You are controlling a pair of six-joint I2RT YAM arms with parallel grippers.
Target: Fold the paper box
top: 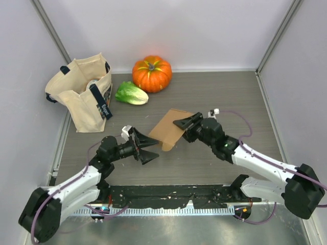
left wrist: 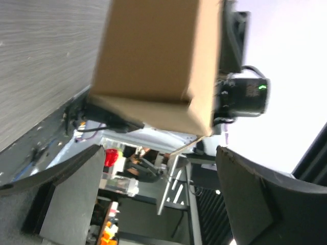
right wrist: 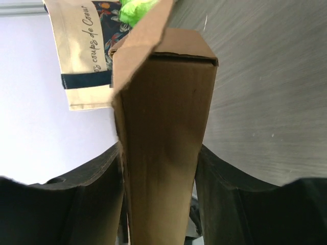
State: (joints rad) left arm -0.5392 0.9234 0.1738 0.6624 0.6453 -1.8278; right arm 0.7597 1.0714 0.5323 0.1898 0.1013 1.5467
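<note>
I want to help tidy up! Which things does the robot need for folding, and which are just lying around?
For the job: paper box, held in the right gripper; left gripper, open nearby.
Just lying about: pumpkin, lettuce, tote bag.

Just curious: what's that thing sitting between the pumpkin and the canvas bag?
A green lettuce head between the pumpkin and tote bag, shown in the top view.
</note>
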